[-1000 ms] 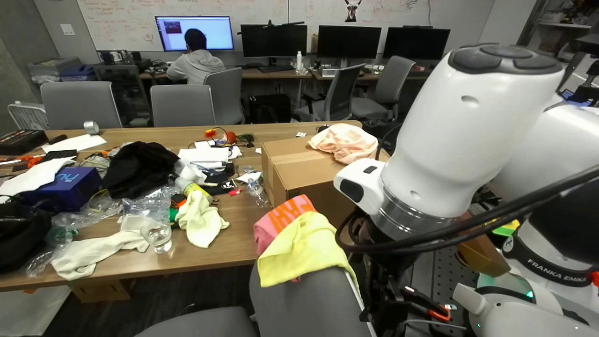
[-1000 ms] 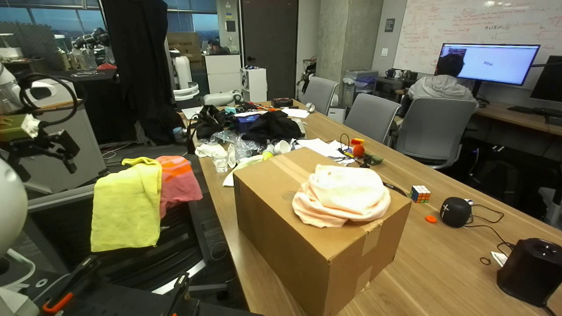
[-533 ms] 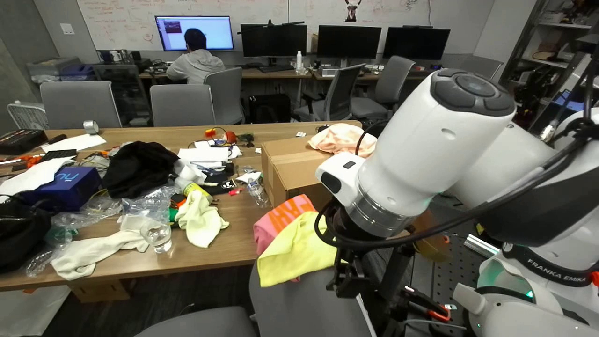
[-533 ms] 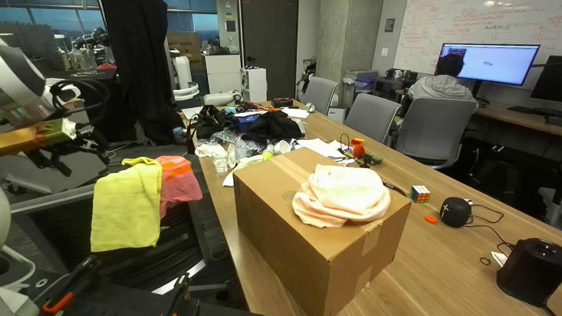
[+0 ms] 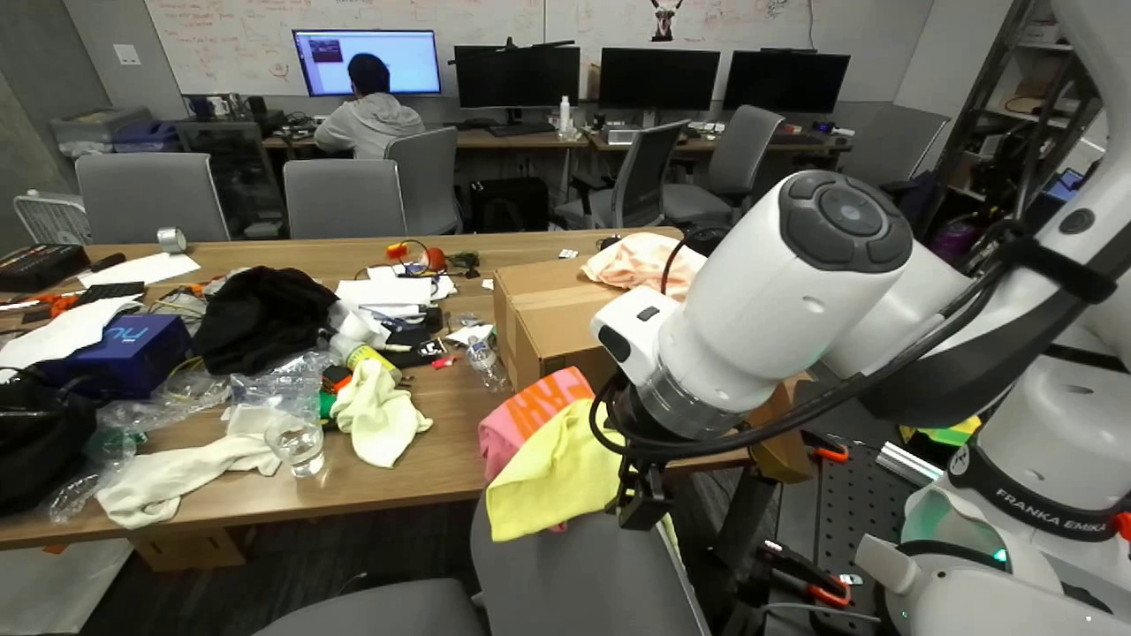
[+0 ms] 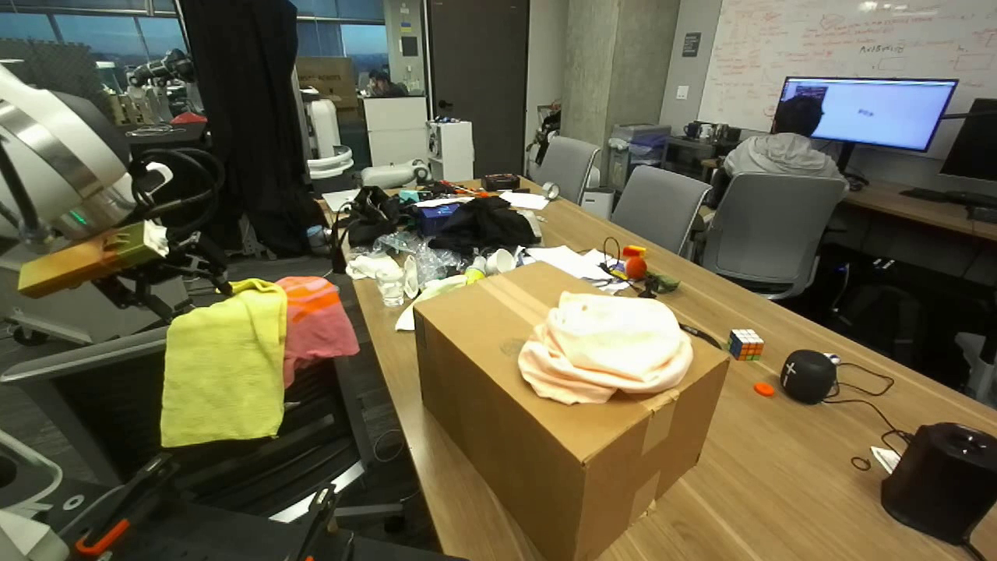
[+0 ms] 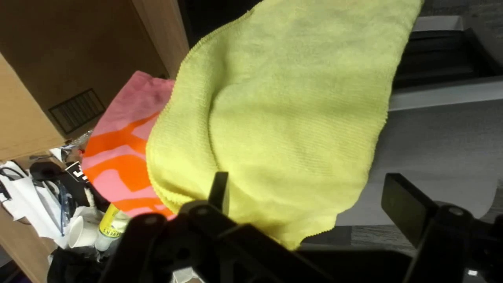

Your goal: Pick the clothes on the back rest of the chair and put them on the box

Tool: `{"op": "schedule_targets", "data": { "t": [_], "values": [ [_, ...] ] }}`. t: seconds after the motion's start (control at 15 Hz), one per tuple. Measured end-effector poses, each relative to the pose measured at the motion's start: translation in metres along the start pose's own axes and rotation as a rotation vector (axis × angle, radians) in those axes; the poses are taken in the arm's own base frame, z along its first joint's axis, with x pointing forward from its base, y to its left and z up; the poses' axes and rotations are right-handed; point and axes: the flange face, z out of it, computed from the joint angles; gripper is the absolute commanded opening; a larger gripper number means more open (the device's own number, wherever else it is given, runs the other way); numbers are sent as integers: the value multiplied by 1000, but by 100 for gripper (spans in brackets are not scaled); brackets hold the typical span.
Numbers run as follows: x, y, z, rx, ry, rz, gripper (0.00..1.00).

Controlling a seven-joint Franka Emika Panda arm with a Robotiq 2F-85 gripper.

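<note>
A yellow cloth (image 5: pixel 557 481) (image 6: pixel 222 374) (image 7: pixel 290 118) and a pink and orange cloth (image 5: pixel 535 411) (image 6: pixel 321 323) (image 7: pixel 122 161) drape over the chair's back rest (image 5: pixel 592 579) (image 6: pixel 86 413) (image 7: pixel 440 157). The yellow one partly covers the pink one. My gripper (image 5: pixel 641 508) (image 6: pixel 196 302) (image 7: pixel 312 196) is open and empty, close to the yellow cloth at the top of the back rest. In the wrist view its fingers stand wide apart with yellow cloth beyond them; contact is unclear. The cardboard box (image 5: pixel 565 327) (image 6: pixel 498 389) (image 7: pixel 78 47) carries a crumpled peach cloth (image 5: pixel 641 261) (image 6: pixel 607 343).
The box stands on a wooden table (image 5: pixel 442 477) (image 6: pixel 779 467) beside the chair. A water bottle (image 5: pixel 484 362), a glass (image 5: pixel 296 446) (image 6: pixel 391 287), pale cloths (image 5: pixel 375 415) and a black cloth (image 5: pixel 265 318) (image 6: pixel 483 226) lie about the table. A speaker (image 6: pixel 808 376) stands beyond the box.
My arm has moved toward the chair, bringing the open gripper from beside the back rest to the yellow cloth. The cloths, chair and box have not moved.
</note>
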Motion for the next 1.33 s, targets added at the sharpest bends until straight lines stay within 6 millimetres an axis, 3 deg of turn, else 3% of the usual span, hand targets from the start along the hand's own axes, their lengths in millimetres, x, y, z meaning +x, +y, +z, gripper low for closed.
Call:
{"op": "schedule_targets", "data": {
  "t": [0.33, 0.4, 0.53, 1.07, 1.33],
  "values": [
    [-7, 1, 21, -27, -50, 40, 100],
    [-6, 2, 24, -32, -55, 50, 75],
    [-3, 5, 29, -39, -72, 68, 67],
    [9, 18, 34, -86, -102, 101, 5],
    [14, 20, 32, -89, -98, 112, 0]
  ]
}}
